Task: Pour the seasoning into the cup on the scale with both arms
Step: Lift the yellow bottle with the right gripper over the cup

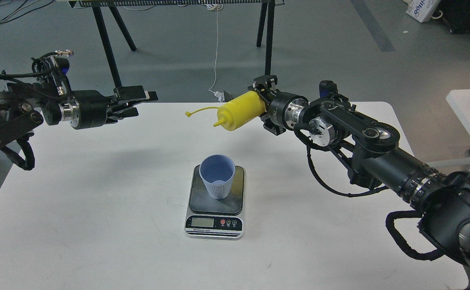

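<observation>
We hold the yellow squeeze bottle (241, 111) tipped almost level in the air, nozzle pointing toward nine o'clock and its cap strap trailing out the same way. Our right gripper (268, 105) has its jaws clamped on the bottle's base. At six o'clock from the bottle, the light-blue cup (217, 176) stands upright on the kitchen scale (215, 201), mid-counter (98, 209). Our left gripper (138, 102) hovers at nine o'clock, well apart, jaws parted and holding nothing.

Tilted yellow bottle (241, 110); blue cup (217, 176) on scale (215, 205)
</observation>
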Controlling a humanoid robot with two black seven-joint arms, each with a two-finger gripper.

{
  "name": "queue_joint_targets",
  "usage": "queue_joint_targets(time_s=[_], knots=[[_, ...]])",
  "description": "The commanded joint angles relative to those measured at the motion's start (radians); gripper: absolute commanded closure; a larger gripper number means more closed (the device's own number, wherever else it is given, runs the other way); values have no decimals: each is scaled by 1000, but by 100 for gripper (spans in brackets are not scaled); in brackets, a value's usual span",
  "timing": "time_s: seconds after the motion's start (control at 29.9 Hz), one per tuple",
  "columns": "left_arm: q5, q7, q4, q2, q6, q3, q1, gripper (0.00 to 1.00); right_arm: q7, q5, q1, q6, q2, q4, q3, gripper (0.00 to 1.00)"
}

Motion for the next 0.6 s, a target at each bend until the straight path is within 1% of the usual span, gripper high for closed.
queue_joint_targets(time_s=[0.0,0.1,0.27,0.57], knots=[[0,0,3,-2,0,1,2,0,-2,-71,42,-15,1,19,-48,97],[0,0,6,-2,0,1,8,0,-3,-130,73,-17,1,43,-103,98],[2,0,10,-2,0,1,19,0,-9,-165,134,-15,1,66,-195,98],[2,0,12,-2,0,2,39,0,-8,-170,252,-8,1,85,-364,97]])
